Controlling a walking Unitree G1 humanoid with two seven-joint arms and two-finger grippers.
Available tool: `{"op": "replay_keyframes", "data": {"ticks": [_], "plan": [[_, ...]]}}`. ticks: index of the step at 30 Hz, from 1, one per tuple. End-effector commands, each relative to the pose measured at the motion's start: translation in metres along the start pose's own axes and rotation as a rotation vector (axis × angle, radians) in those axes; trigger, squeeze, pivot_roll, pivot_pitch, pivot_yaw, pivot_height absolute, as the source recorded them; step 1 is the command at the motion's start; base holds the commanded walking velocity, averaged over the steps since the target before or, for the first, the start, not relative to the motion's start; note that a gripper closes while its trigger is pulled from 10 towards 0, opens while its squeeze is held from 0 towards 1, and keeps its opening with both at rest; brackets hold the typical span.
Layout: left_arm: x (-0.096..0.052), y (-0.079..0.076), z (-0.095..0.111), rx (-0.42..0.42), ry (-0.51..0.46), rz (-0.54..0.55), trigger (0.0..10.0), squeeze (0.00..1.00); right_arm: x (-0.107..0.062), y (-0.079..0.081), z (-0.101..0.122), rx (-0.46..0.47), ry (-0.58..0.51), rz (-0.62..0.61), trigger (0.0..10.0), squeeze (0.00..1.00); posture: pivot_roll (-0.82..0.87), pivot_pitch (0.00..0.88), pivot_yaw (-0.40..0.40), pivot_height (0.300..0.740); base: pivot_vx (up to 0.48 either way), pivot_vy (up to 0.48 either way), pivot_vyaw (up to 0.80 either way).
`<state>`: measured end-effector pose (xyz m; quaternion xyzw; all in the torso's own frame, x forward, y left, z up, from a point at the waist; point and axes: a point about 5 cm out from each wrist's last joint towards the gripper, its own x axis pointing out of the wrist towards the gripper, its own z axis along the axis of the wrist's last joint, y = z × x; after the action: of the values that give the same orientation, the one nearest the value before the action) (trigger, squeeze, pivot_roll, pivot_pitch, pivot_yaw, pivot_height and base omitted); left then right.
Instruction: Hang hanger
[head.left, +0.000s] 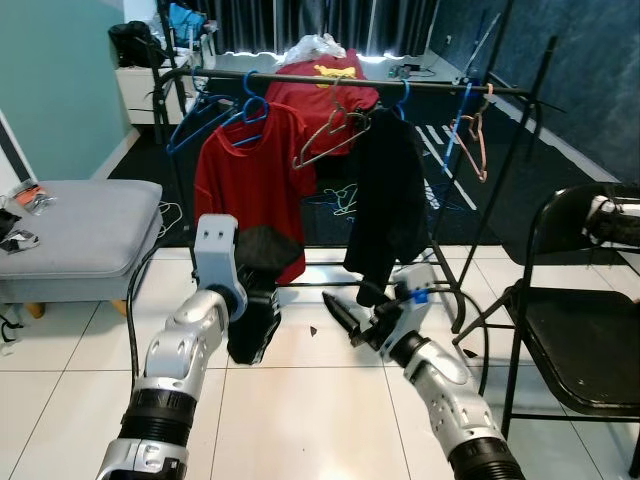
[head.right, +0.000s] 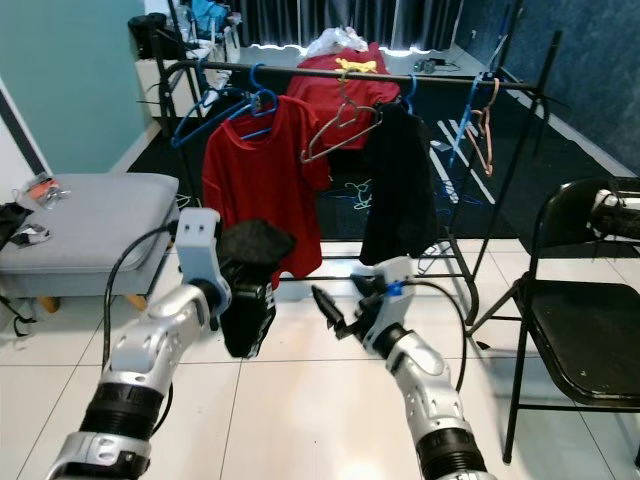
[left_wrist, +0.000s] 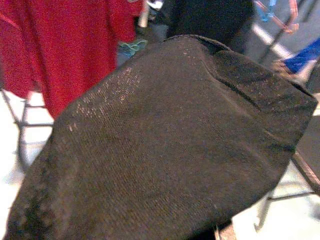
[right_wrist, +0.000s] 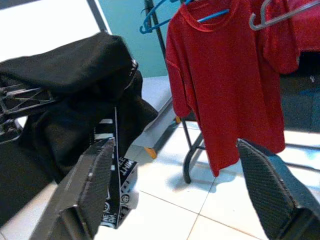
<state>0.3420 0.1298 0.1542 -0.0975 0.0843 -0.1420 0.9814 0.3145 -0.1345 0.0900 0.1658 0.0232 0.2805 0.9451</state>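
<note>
- The clothes rack (head.left: 340, 84) stands across the tiled floor ahead, with a red shirt (head.left: 250, 185) on a blue hanger (head.left: 222, 115) and a black garment (head.left: 390, 195) hanging from its rail (a bare grey hanger (head.left: 330, 135) hangs between them).
- A black cloth (head.left: 255, 290) is draped over the left gripper (head.left: 250, 330), hiding its fingers; I cannot tell whether they clench.
- The right gripper (head.left: 345, 318) hovers low before the rack, fingers spread apart and holding nothing, pointing toward the draped cloth.

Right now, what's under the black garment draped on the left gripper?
The black garment drapes over the left gripper, covering its fingers. Whether a hanger sits inside is hidden. White floor tiles lie below; the right gripper is open beside it.
</note>
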Motion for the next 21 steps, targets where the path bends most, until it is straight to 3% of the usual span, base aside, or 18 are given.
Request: {"op": "replay_keyframes", "data": {"ticks": [1, 3, 7, 8, 13, 14, 16, 17, 21], "plan": [[0.0, -0.009, 0.002, -0.068, 0.03, -0.072, 10.0, 0.0, -0.004, -0.003, -0.009, 0.068, 0.034, -0.006, 10.0, 1.0, -0.07, 0.0, -0.038, 0.74, 0.0, 0.0, 0.0], [-0.002, -0.015, 0.0, -0.138, 0.059, -0.132, 10.0, 0.0, -0.007, -0.002, -0.013, 0.14, 0.052, 0.04, 10.0, 1.0, -0.07, 0.0, -0.034, 0.74, 0.0, 0.0, 0.0], [-0.004, -0.02, 0.001, -0.173, 0.066, -0.174, 10.0, 0.0, -0.01, 0.008, -0.012, 0.229, 0.068, 0.171, 10.0, 1.0, -0.07, 0.0, -0.032, 0.74, 0.0, 0.0, 0.0], [-0.005, -0.023, 0.004, -0.188, 0.064, -0.201, 10.0, 0.0, -0.013, 0.015, -0.013, 0.227, 0.104, 0.252, 10.0, 1.0, -0.08, 0.0, -0.028, 0.74, 0.0, 0.0, 0.0], [-0.004, -0.031, 0.011, -0.22, 0.056, -0.255, 10.0, 0.0, -0.01, 0.017, -0.016, 0.191, 0.138, 0.262, 10.0, 1.0, -0.08, 0.0, -0.023, 0.74, 0.0, 0.0, 0.0], [-0.005, -0.035, 0.013, -0.226, 0.057, -0.277, 10.0, 0.0, -0.007, 0.016, -0.017, 0.168, 0.149, 0.249, 10.0, 0.82, -0.08, 0.0, -0.02, 0.74, 0.0, 0.0, 0.0], [-0.005, -0.037, 0.015, -0.232, 0.063, -0.293, 10.0, 0.0, -0.005, 0.015, -0.018, 0.155, 0.157, 0.24, 10.0, 0.82, -0.08, 0.0, -0.021, 0.74, 0.0, 0.0, 0.0], [-0.006, -0.04, 0.016, -0.234, 0.067, -0.307, 10.0, 0.0, -0.003, 0.015, -0.02, 0.139, 0.176, 0.237, 10.0, 0.0, -0.08, 0.0, -0.021, 0.74, 0.0, 0.0, 0.0], [-0.007, -0.045, 0.018, -0.266, 0.073, -0.333, 10.0, 0.0, 0.002, 0.013, -0.025, 0.131, 0.209, 0.222, 10.0, 0.0, -0.08, 0.0, -0.018, 0.74, 0.0, 0.0, 0.0]]}}
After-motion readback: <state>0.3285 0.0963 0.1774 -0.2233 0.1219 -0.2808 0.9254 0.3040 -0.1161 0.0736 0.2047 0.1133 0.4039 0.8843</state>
